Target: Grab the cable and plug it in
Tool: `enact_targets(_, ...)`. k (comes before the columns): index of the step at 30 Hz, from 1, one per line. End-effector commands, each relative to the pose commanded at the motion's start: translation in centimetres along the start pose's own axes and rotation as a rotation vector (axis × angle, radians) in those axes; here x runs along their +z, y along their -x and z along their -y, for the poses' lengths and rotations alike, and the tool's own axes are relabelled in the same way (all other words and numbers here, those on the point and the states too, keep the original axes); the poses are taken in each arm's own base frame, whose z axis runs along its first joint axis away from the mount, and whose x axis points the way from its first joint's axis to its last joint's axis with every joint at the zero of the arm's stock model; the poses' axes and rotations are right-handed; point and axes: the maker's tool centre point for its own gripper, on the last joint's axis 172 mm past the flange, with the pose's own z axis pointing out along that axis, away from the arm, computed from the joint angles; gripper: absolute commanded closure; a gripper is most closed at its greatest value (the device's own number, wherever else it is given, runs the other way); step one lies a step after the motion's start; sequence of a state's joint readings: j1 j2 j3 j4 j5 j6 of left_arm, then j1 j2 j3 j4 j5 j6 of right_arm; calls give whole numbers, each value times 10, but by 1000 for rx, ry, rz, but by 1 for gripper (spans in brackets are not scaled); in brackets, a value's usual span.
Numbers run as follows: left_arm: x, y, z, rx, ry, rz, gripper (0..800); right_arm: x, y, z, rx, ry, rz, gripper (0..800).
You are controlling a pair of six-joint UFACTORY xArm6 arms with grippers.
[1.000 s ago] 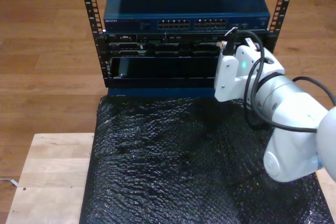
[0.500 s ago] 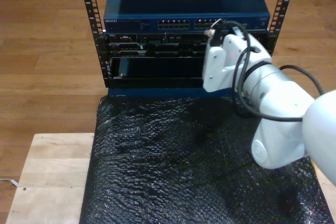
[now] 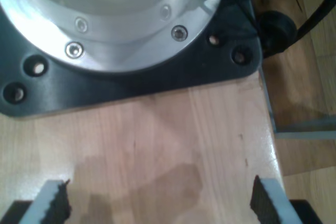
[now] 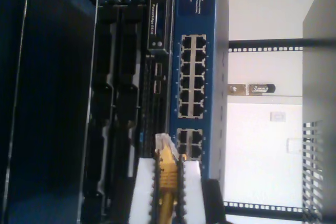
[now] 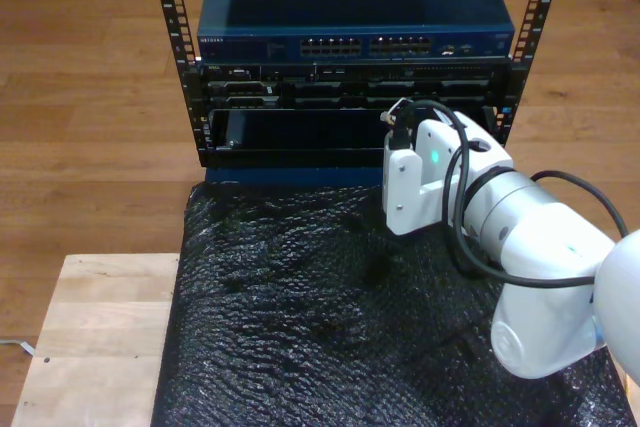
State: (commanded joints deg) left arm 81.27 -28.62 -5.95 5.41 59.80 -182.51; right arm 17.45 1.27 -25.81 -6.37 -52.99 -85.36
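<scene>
Cable [image 4: 167,167]: one, yellow, clear plug foremost.
My second gripper [image 4: 167,182]: clenched on it.
My first gripper [image 3: 157,203]: spread, empty.
Switch [image 4: 198,72]: one, blue.

White glossy rounded arm [image 5: 545,247] with black cables [image 5: 462,217] looped along it, small green light [image 5: 436,157] near the wrist. Silver round base flange [image 3: 105,30] with screws on a black plate [image 3: 157,77]. White claw pads [image 4: 191,187], black ribbed faces.

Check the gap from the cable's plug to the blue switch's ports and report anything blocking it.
Nothing visible blocks it. My second gripper holds the cable with its plug pointing at the blue switch; the gap to the ports shows open air.
</scene>
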Motion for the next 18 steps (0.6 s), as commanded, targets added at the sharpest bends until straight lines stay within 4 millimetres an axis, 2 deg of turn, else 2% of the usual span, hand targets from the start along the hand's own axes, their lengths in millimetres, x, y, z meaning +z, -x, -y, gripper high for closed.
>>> enact_targets(2,0,0,0,0,0,2,0,-1,-4,-3,-2,7,-6,800)
enact_targets(7,0,0,0,0,0,2,0,-1,-4,3,6,-2,-6,800)
enact_targets(11,0,0,0,0,0,2,0,-9,-4,22,9,-34,-7,800)
enact_targets(17,0,0,0,0,0,0,0,-1,-2,7,7,-1,-4,800)
enact_targets(18,0,0,0,0,0,2,0,3,-1,9,10,-6,-1,800)
